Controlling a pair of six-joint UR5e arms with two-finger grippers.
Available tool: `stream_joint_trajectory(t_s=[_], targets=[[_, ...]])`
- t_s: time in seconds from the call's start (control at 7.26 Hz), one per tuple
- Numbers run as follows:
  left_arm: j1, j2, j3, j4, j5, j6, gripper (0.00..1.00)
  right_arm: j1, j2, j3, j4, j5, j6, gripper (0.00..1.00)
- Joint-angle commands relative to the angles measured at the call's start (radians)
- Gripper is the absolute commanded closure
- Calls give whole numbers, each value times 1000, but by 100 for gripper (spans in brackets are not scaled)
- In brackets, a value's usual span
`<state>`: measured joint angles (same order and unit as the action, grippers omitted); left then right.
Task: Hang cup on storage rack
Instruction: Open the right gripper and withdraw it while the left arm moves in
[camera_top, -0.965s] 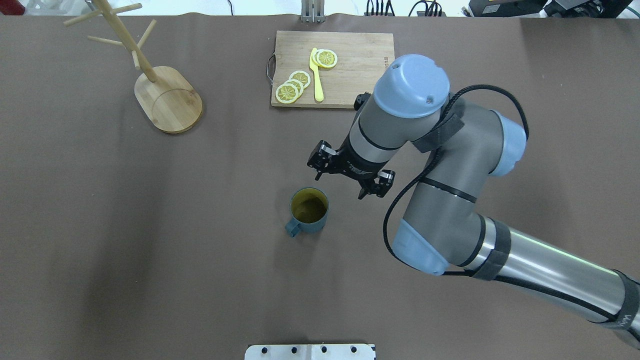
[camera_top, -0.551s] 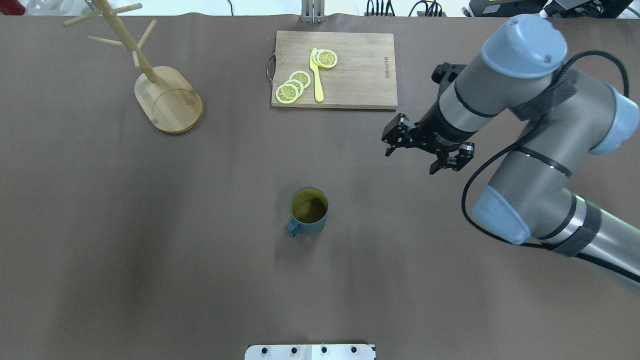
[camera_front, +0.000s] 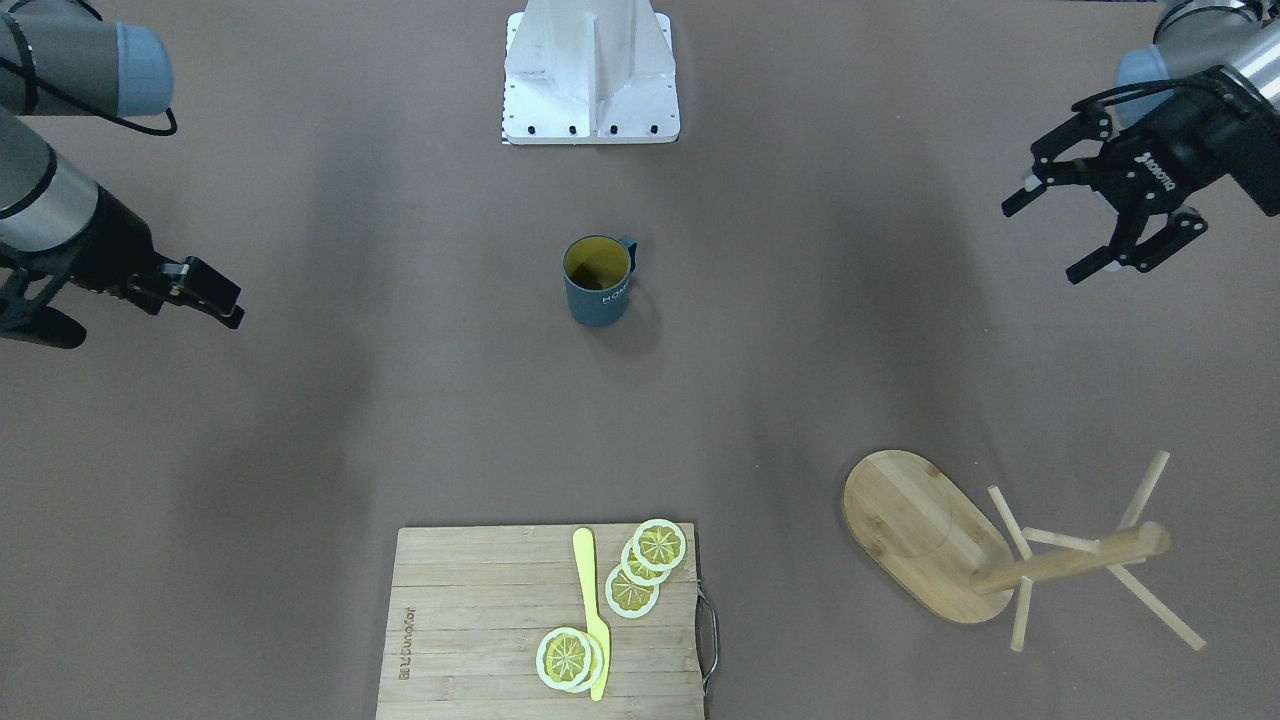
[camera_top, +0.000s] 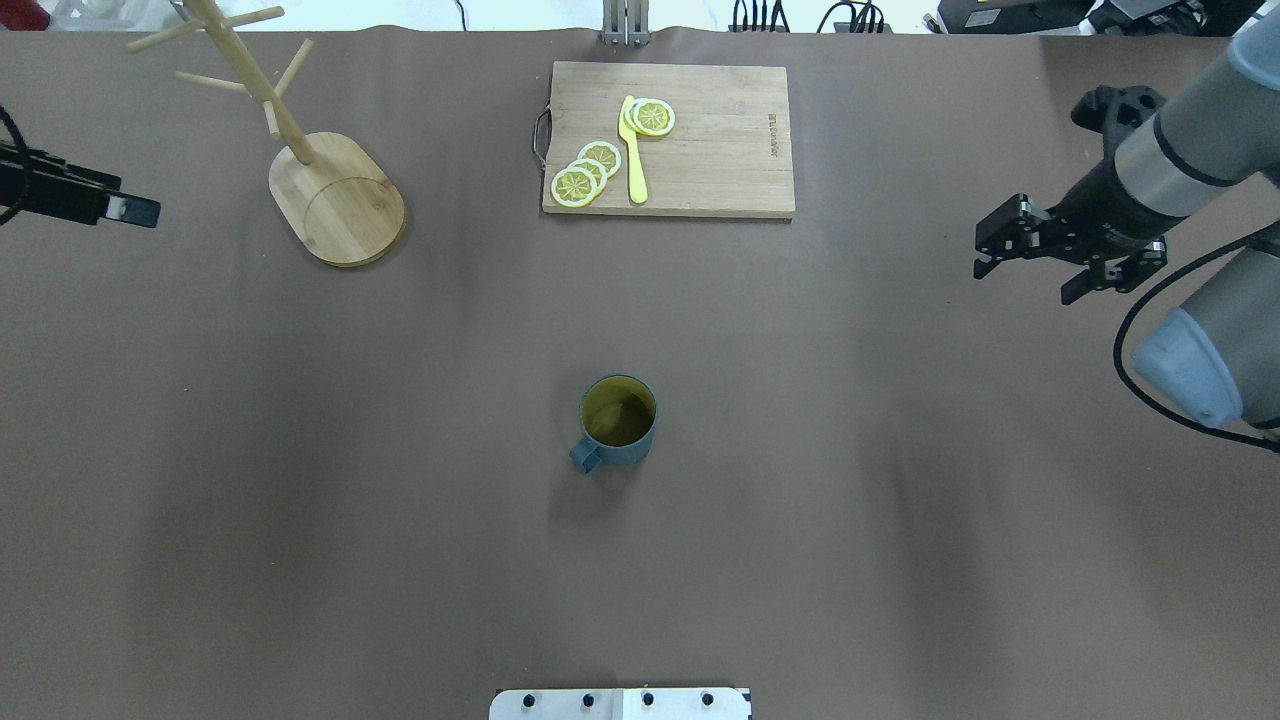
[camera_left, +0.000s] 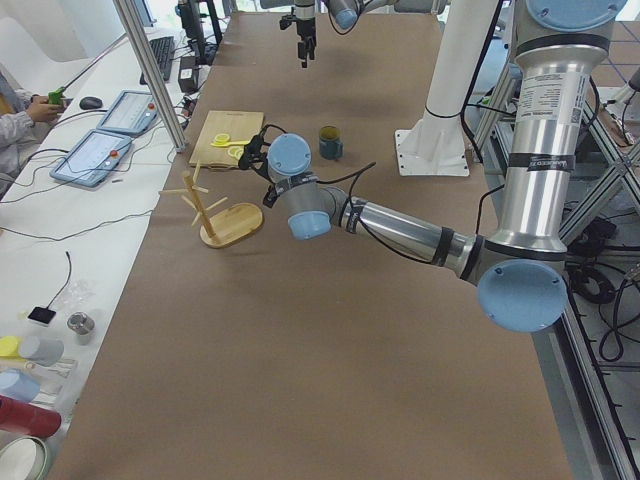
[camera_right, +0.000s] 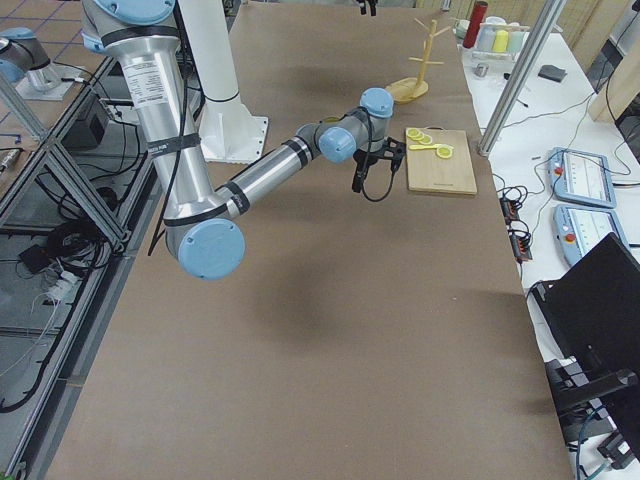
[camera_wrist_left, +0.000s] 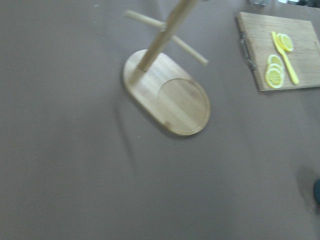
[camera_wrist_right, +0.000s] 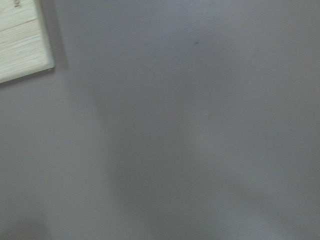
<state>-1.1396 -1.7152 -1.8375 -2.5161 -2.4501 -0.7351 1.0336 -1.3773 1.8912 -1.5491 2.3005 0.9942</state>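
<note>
Brown tabletop carries the cup at its middle, upright and mouth up, straight out from the robot's base. The cup's long axis is vertical, and its handle points back toward the robot and a little to the robot's left. Both arms hang out at the edges, well apart from the cup. The left claw hovers with its jaws spread wide and nothing between them. The right claw, on the opposite side, is likewise spread and empty. From the left claw the cup lies off to the right and somewhat nearer the robot; from the right claw it lies off to the left. Neither claw looks clearly closer to the cup. But the rack stands upright in the far-left corner, near the left claw, and the handle turns that way, so the left arm seems the better placed. A board with lemon slices lies beyond the cup, apart from it
</note>
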Motion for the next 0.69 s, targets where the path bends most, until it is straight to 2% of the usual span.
stream_joint_trajectory(t_s=[0.0, 0.14, 0.28, 0.55], targets=[[162, -34, -58, -6, 199, -17, 3, 90, -97, -10, -3, 0, -195, 0], [202, -55, -55, -4, 215, -36, 3, 133, -126, -45, -3, 0, -303, 0], [269, -78, -55, -3, 286, -53, 3, 185, -144, -90, -3, 2, -424, 0], [445, -96, -58, -3, 524, -52, 3, 297, -143, -209, -2, 2, -643, 0]])
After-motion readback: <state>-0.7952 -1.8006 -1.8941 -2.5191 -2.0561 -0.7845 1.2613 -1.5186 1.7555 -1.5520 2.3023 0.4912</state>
